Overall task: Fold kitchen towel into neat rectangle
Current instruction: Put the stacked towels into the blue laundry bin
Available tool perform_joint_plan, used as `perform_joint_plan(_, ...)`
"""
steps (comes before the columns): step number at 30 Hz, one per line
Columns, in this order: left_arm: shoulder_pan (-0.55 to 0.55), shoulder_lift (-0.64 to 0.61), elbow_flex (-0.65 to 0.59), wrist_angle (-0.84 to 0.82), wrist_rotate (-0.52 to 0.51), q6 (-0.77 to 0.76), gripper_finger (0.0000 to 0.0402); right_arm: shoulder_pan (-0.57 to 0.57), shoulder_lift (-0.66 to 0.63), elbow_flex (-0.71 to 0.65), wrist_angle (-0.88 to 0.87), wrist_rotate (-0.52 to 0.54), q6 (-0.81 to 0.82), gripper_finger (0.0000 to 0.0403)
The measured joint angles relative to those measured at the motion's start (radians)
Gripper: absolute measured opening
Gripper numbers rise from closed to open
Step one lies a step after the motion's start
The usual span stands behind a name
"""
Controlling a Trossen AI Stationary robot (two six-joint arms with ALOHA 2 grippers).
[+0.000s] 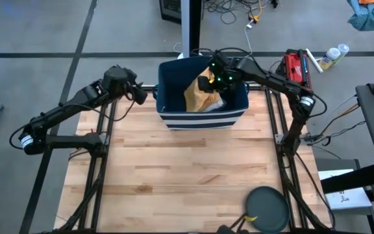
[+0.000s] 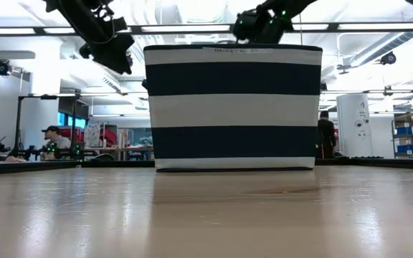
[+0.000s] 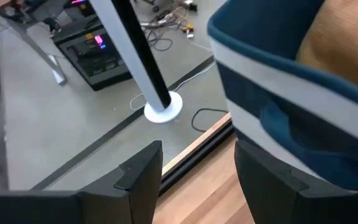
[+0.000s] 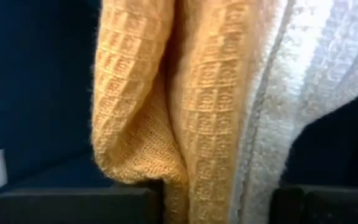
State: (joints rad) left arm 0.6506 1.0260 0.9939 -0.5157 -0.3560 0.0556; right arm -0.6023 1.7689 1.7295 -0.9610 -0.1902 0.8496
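Towels partly fill the navy-and-white striped fabric basket (image 1: pixel 202 119), which stands at the far middle of the pale wooden slatted table (image 1: pixel 187 175). A mustard-yellow waffle-weave kitchen towel (image 1: pixel 200 94) lies crumpled inside it, with a white waffle-weave cloth (image 4: pixel 303 93) pressed against its side. The right gripper (image 1: pixel 208 82) reaches down into the basket from the far right, and its two dark fingers are clenched on a hanging fold of the yellow towel, which droops between them in the right wrist view. The left gripper (image 3: pixel 197 180) hangs just outside the basket's left wall, above the table's far left edge; its fingers (image 3: pixel 143 177) stand apart with nothing between them. A dark round disc (image 1: pixel 267 208) sits at the near right of the table. Beyond the basket in the low view, a person in a cap (image 2: pixel 51 140) sits at a far bench.
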Motion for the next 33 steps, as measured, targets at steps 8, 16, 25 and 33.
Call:
perform_joint_plan(8, 0.006, 0.001, 0.000, 0.080, 0.003, 0.040, 0.0185, 0.033, -0.057, 0.083, 0.089, -0.021, 0.053, 0.0070)
perform_joint_plan(16, 0.025, 0.001, 0.000, 0.099, 0.003, 0.041, 0.0172, 0.059, -0.009, 0.076, 0.326, -0.082, 0.159, 0.0070)
perform_joint_plan(25, 0.029, 0.015, 0.000, 0.089, 0.002, 0.040, 0.0167, 0.049, 0.110, 0.056, 0.283, -0.114, 0.092, 0.0070)
perform_joint_plan(33, 0.029, 0.021, 0.000, 0.073, 0.036, 0.030, 0.0170, 0.003, 0.124, 0.050, -0.006, 0.012, -0.059, 0.0070)
